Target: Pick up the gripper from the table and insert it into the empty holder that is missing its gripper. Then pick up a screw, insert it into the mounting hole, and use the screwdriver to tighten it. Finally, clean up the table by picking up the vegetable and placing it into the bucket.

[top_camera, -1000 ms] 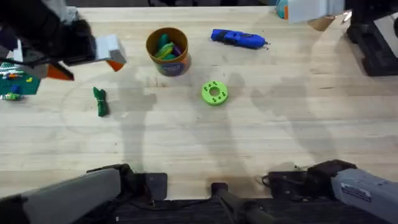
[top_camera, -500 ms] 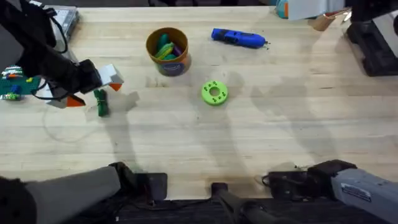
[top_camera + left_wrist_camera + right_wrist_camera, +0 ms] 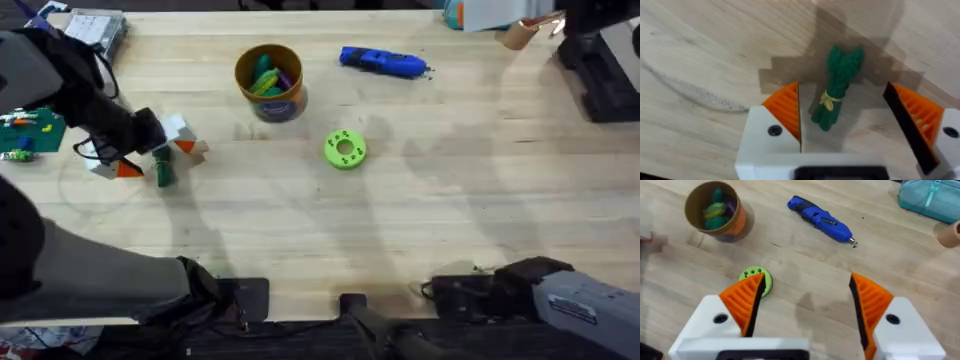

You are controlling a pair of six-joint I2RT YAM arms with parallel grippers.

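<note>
Between the left gripper's (image 3: 845,122) spread fingers (image 3: 785,107) lies the vegetable (image 3: 837,87), untouched.

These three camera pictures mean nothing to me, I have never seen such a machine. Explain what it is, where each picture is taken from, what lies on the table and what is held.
This is a robot with two arms at a light wooden table. One picture looks down from above; the other two come from cameras on each wrist, with that arm's white, orange-padded fingers at the bottom.

On the table lie a blue pen-shaped screwdriver, a round orange-rimmed bucket with toy pieces inside, a bright green disc with holes, and a small dark green toy vegetable.

The left gripper is open around the vegetable, one finger on each side, not yet closed on it. The right gripper is open above the table. Neither holds anything.
</note>
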